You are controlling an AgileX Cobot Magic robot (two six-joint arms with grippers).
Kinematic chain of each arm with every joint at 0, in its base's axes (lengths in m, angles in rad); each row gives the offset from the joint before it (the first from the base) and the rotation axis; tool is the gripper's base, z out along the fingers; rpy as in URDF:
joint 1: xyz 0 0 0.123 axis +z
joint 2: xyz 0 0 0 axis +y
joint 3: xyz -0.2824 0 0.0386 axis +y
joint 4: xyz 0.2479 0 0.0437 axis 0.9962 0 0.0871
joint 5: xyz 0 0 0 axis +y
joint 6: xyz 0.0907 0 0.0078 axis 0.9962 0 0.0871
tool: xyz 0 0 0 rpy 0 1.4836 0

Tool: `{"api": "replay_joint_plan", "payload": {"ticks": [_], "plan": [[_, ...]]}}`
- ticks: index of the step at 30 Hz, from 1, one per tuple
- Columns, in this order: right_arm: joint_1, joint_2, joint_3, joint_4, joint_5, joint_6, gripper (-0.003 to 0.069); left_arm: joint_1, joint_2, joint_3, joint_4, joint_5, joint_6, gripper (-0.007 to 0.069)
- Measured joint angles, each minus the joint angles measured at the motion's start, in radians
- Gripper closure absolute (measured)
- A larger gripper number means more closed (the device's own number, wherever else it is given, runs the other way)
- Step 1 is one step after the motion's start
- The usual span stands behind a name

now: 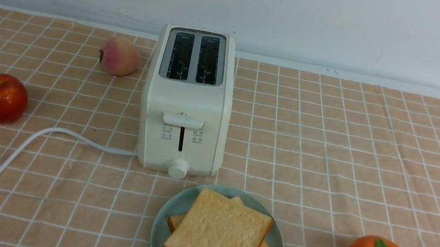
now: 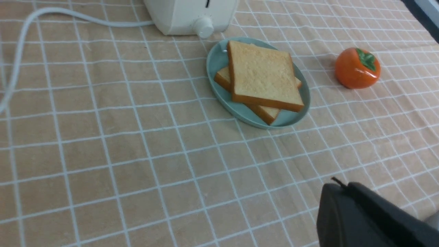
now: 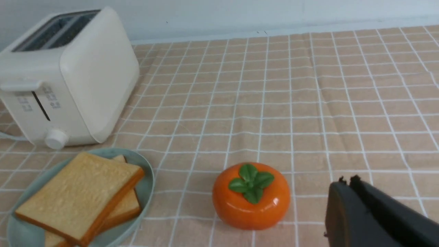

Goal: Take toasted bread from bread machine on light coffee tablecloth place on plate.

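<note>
Now both slices of toast [image 1: 218, 236] lie flat, stacked askew on the plate [image 1: 162, 226].
Left gripper [image 2: 337, 187] and right gripper [image 3: 346, 183] hover high over the tablecloth [image 1: 331, 161], fingers pressed together, holding nothing.

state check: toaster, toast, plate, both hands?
toaster: both slots empty, lever at top
toast: two slices stacked crooked on the plate
plate: on the cloth in front of the toaster, holding both slices
left hand: shut, holding nothing, off the plate
right hand: shut, holding nothing, held high, short of the orange fruit
</note>
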Motion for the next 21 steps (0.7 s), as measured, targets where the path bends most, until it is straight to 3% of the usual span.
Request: {"api": "replay_joint_plan", "payload": {"ticks": [8,21], "plan": [[0.000,0.000,0.000,-0.004,0.105,0.000,0.0651,0.000,0.000,0.000,0.153,-0.015,0.000,0.0638],[0.000,0.000,0.000,-0.006,0.105,0.000,0.0636,0.000,0.000,0.008,0.158,-0.019,0.000,0.0638]]}}
